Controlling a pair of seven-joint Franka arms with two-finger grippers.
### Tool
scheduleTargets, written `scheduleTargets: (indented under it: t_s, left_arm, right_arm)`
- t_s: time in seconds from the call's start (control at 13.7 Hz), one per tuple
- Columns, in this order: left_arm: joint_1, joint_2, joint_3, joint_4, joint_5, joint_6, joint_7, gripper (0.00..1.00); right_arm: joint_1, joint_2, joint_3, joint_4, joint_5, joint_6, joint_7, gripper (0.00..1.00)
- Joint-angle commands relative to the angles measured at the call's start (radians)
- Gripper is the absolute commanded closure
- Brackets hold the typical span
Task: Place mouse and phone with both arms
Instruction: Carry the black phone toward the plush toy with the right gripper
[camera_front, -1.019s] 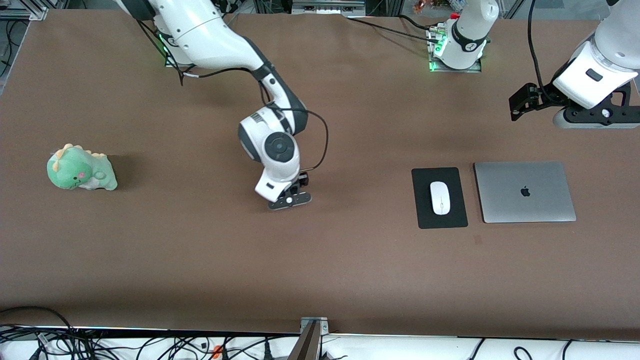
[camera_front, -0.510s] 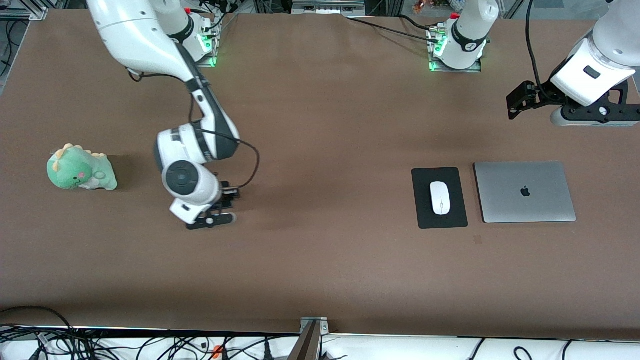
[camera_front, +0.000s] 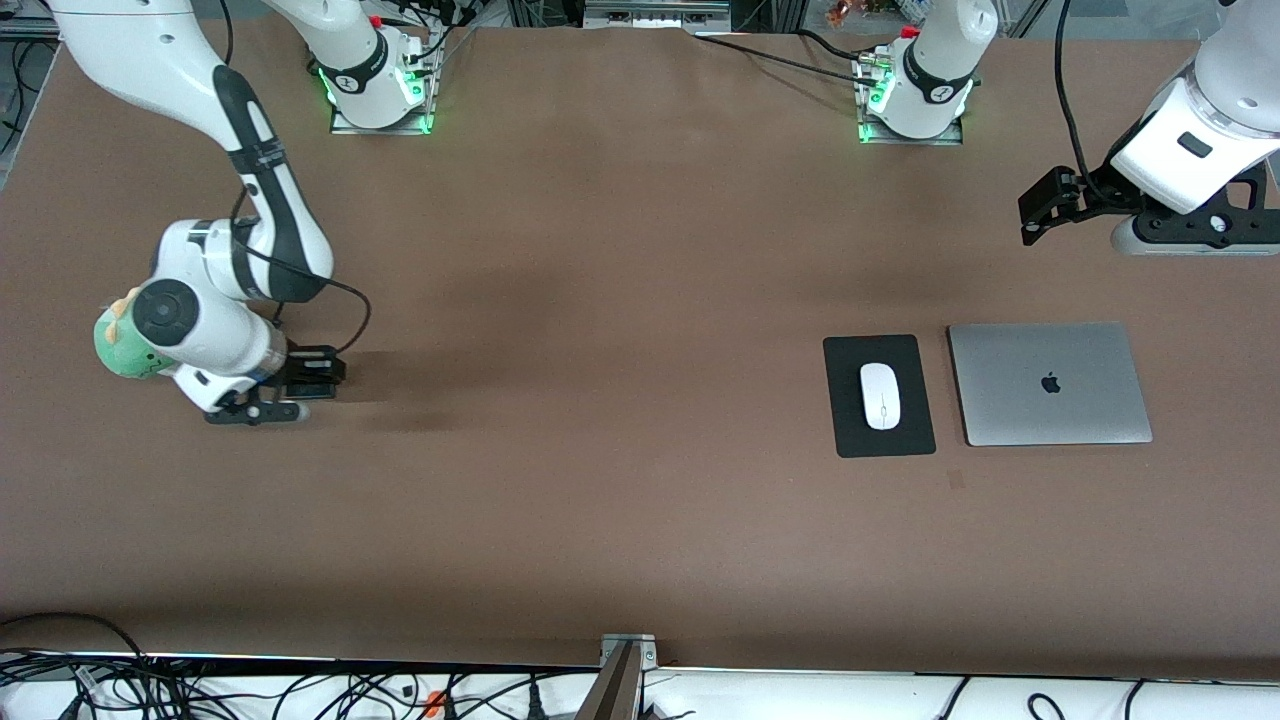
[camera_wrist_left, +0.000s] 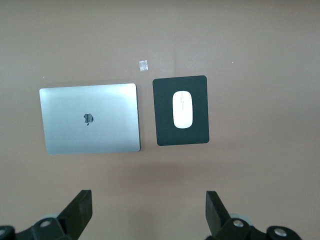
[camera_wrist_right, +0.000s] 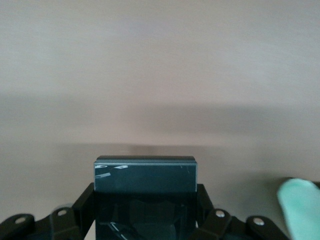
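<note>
The right arm's black two-finger gripper (camera_front: 262, 400) hangs low over the brown table (camera_front: 620, 300) at the right arm's end, just beside a green plush dinosaur toy (camera_front: 118, 350) that the arm's wrist partly covers. Its fingers (camera_wrist_right: 82, 207) are clamped on the two sides of the small black rounded-corner phone (camera_wrist_right: 145, 192), which sticks out flat between them above the tabletop; a bit of the green toy (camera_wrist_right: 300, 207) shows at the edge of the right wrist view. The left arm's black two-finger gripper (camera_wrist_left: 150, 212) waits high over the table at the left arm's end, its fingers (camera_wrist_left: 80, 210) spread wide with nothing between them. The small white glossy oval mouse (camera_front: 881, 395) lies in the middle of a flat black rectangular mouse pad (camera_front: 850, 440), well apart from both grippers. Just beside the pad, toward the left arm's end, lies a closed silver-grey laptop (camera_front: 1049, 384) with a dark logo on its lid.
</note>
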Motion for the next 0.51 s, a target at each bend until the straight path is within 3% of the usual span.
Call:
scheduleTargets:
  t_s: [0.0,0.44]
  left_arm:
    - [-0.010,-0.016,0.015,-0.018,-0.019,0.016,0.014,0.00]
    - [-0.007,-0.015,0.017,-0.018,-0.019,0.014,0.014,0.00]
  right_arm:
    - [-0.004,-0.061,-0.056,-0.151,0.019,0.159,-0.063,0.79]
    - [-0.040,-0.049,-0.055,-0.190,0.077,0.256,-0.063,0.79]
